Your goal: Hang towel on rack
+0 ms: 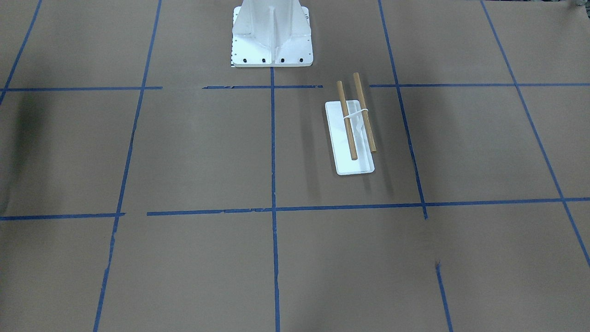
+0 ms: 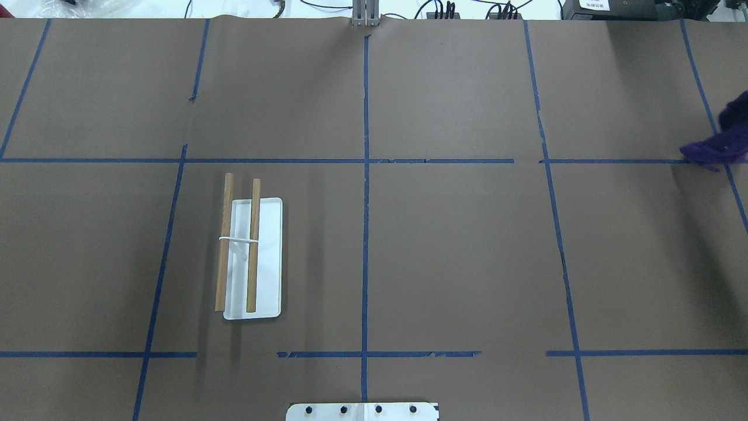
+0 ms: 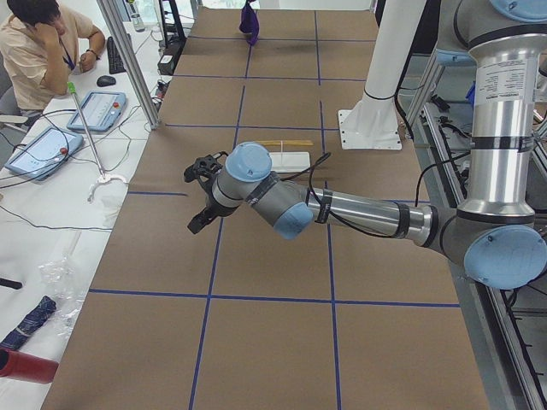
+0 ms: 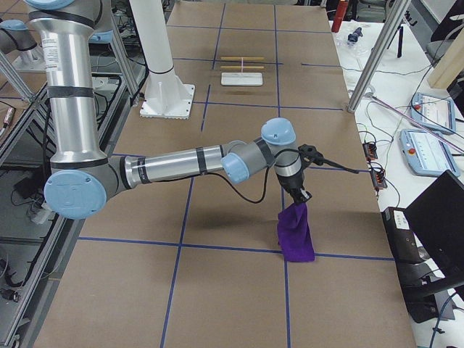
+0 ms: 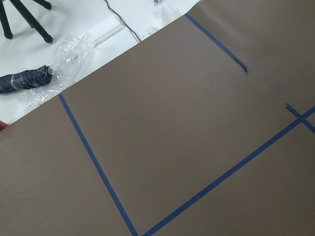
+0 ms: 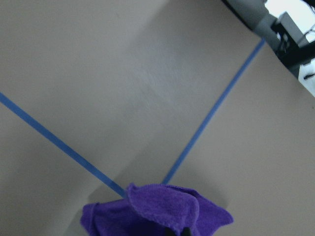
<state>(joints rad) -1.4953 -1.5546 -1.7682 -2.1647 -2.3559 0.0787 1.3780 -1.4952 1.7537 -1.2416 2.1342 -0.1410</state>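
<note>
- Step in hand, as I judge it: carrying the towel (image 4: 296,233) to the rack (image 2: 245,251); hanging it is not yet done
- The right gripper (image 4: 301,196) is out over the right side of the worktop (image 2: 456,251). The towel hangs from it in a narrow bunch, and in the right wrist view the cloth is gathered up at the bottom edge around a dark sliver of finger, so I take it as clamped on the towel
- I cannot tell whether the lower hem touches the worktop
- The left gripper (image 3: 198,201) hovers over bare worktop on the left, and I cannot tell whether it is apart or together
- The rack stands on the left half, well apart from the towel and nearer the robot's base than the far edge
- The next move calls for a long sweep leftward, with the cloth held high enough to clear the rods (image 2: 253,245), then lowered so that it drapes across a rod instead of sliding off
- The towel is purple, soft and nappy with a stitched hem, and it falls in loose folds
- The rack has two round wooden rods lying parallel, joined by a thin white crosspiece (image 2: 238,239) over a smooth white base (image 2: 269,263) with rounded corners
- The worktop is matt brown paper gridded with blue tape lines (image 2: 365,234)
</note>
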